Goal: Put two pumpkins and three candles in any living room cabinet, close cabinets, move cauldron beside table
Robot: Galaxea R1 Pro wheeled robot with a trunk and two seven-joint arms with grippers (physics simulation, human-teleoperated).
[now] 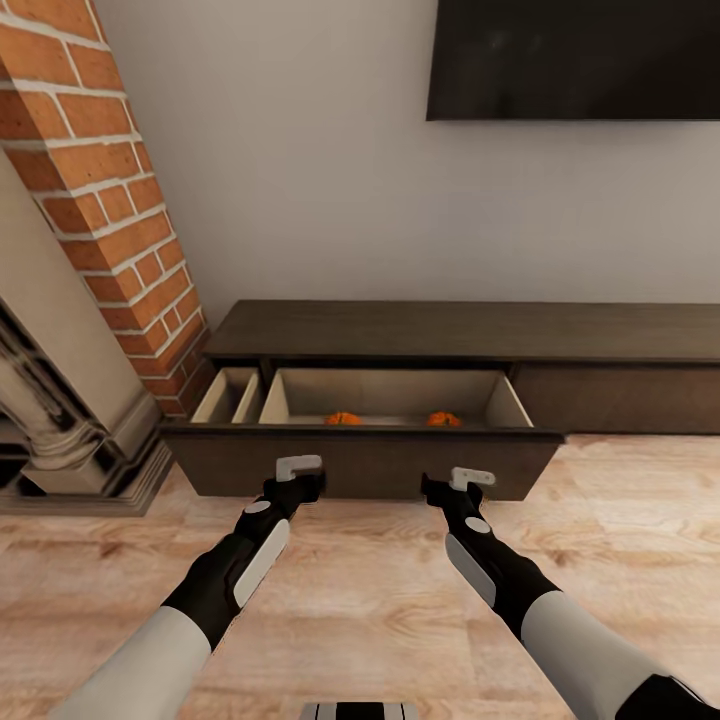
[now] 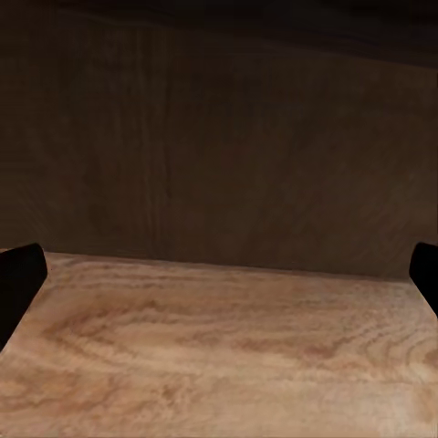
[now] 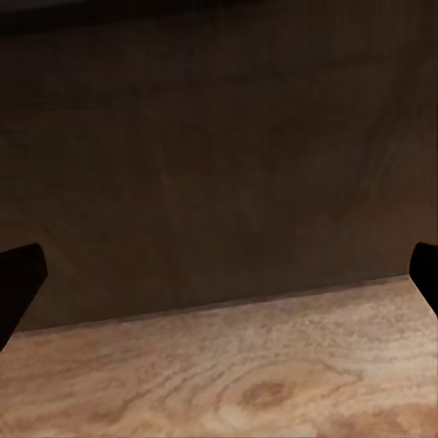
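Both grippers, left (image 1: 299, 466) and right (image 1: 471, 478), hung with fingers spread wide and empty, just short of the pulled-out drawer front (image 1: 365, 462) of the cabinet (image 1: 470, 330). Beyond the fingers, two pumpkins (image 1: 343, 418) (image 1: 444, 419) lay well apart inside that open drawer.

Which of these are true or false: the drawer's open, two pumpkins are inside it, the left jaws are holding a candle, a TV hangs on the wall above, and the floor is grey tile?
1. The cabinet has its left drawer pulled open. True.
2. Two pumpkins lie inside that drawer. True.
3. The left gripper holds a candle. False: its jaws stand open and empty, close to the drawer's front.
4. A dark TV hangs on the wall above the cabinet. True.
5. The floor is grey tile. False: it is light wood.
6. The right gripper is inside the drawer. False: it is outside, before the drawer's front.
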